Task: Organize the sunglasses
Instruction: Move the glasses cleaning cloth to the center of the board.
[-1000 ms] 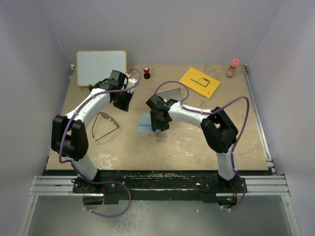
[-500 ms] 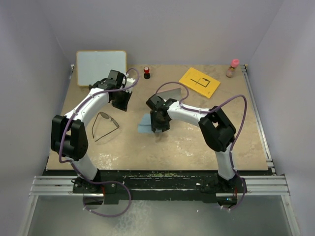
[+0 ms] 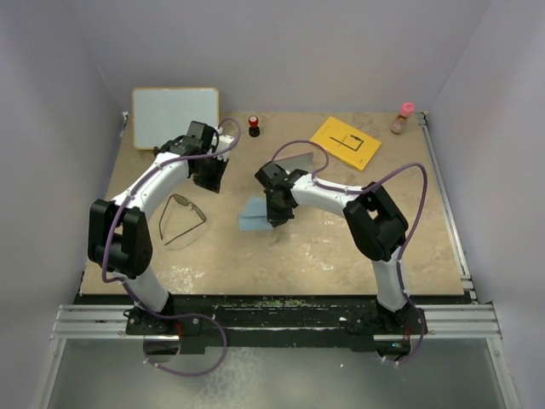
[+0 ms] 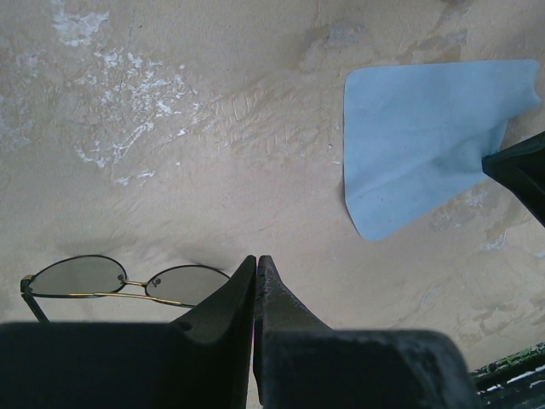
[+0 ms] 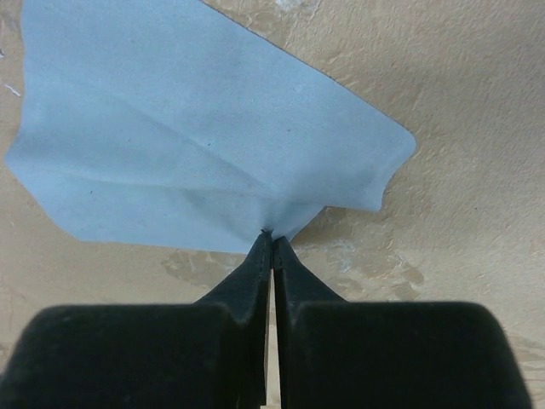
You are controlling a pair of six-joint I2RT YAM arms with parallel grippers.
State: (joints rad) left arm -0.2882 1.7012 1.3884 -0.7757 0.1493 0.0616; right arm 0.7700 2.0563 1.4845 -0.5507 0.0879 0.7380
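The right pincer (image 5: 271, 234) is clamped tight on one edge of the light blue cloth (image 5: 170, 128), which fans out ahead of its tips. The left pincer (image 4: 256, 260) is closed on nothing. The sunglasses (image 4: 81, 277) lie on the table (image 4: 213, 128) near its tips, off to one side, well apart from the right pincer.

The sunglasses (image 3: 181, 218) lie open on the tabletop (image 3: 341, 247), with a thin dark wire frame, greyish oval lenses and slim temple arms spread. They rest free, near the left end effector (image 4: 256, 262) on its base side.
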